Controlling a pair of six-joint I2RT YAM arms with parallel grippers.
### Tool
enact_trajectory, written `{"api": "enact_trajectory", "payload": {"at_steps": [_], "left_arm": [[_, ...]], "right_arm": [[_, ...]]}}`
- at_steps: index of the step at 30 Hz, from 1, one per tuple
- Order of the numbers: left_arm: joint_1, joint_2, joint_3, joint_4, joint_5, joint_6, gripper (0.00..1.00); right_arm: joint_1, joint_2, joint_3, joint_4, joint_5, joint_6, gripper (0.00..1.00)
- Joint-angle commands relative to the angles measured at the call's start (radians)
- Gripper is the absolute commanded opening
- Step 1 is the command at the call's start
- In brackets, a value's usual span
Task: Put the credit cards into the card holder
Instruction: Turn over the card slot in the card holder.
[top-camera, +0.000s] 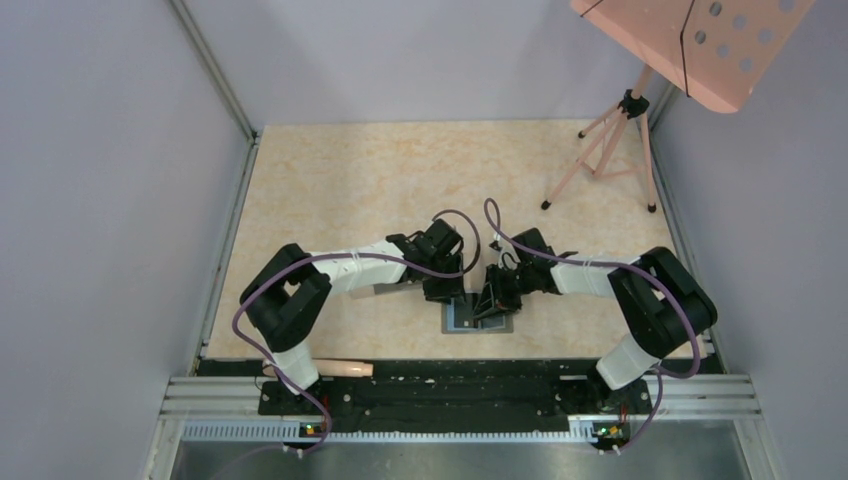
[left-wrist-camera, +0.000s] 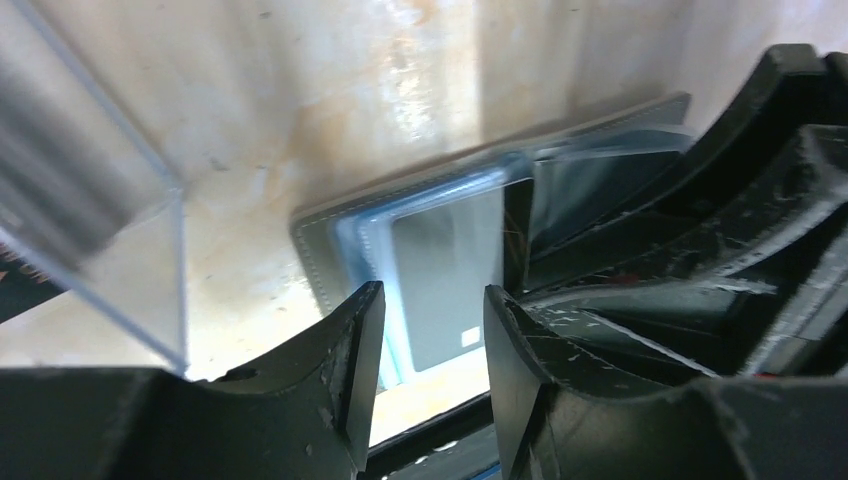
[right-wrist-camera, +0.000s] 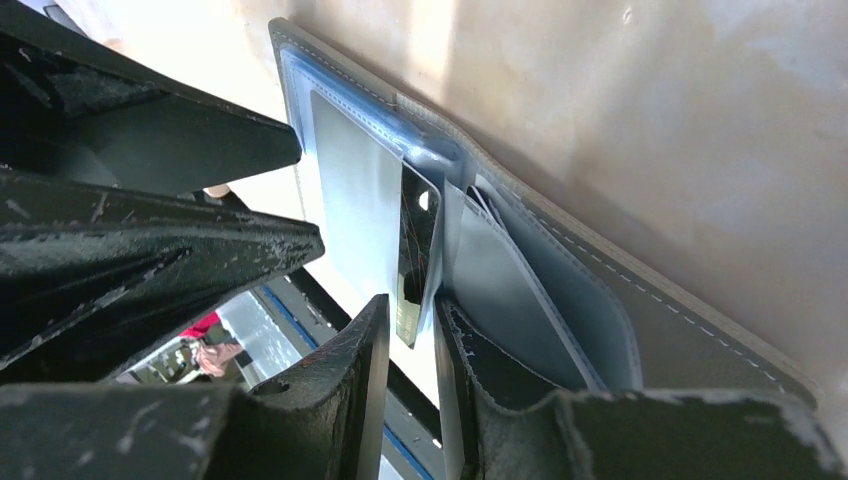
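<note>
The gray card holder (top-camera: 478, 322) lies open on the table between both arms, blue-gray inside up (left-wrist-camera: 318, 250) (right-wrist-camera: 650, 300). One credit card (left-wrist-camera: 447, 270) lies flat in its left clear sleeve. A second dark card (right-wrist-camera: 416, 250) stands on edge at the fold beside a raised clear leaf. My left gripper (top-camera: 447, 292) (left-wrist-camera: 432, 290) hovers open over the flat card with nothing between its fingers. My right gripper (top-camera: 496, 300) (right-wrist-camera: 412, 300) stands narrowly open at the fold. The upright card's lower end reaches between its fingertips, with a gap on the left side.
A clear plastic box (left-wrist-camera: 100, 200) stands just left of the card holder. A tripod (top-camera: 600, 160) and a pink perforated board (top-camera: 690, 40) are at the back right. A beige stick (top-camera: 335, 368) lies on the near rail. Walls close in both sides.
</note>
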Motion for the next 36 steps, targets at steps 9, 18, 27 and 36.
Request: {"api": "enact_trajectory", "payload": {"at_steps": [9,18,27,36], "left_arm": [[-0.004,0.041,-0.001,-0.021,0.000,0.019,0.45],[-0.009,-0.022,-0.026,0.116,0.093,-0.003,0.38],[-0.009,-0.078,-0.084,0.235,0.157,-0.031,0.37],[-0.004,-0.104,-0.083,0.216,0.130,-0.022,0.37]], "right_arm": [[0.021,0.041,-0.018,-0.014,0.074,-0.034,0.25],[0.040,0.054,0.011,-0.008,0.035,-0.049,0.24],[0.039,0.074,0.022,-0.010,0.035,-0.049,0.25],[0.040,0.064,0.029,-0.023,0.052,-0.052,0.30]]}}
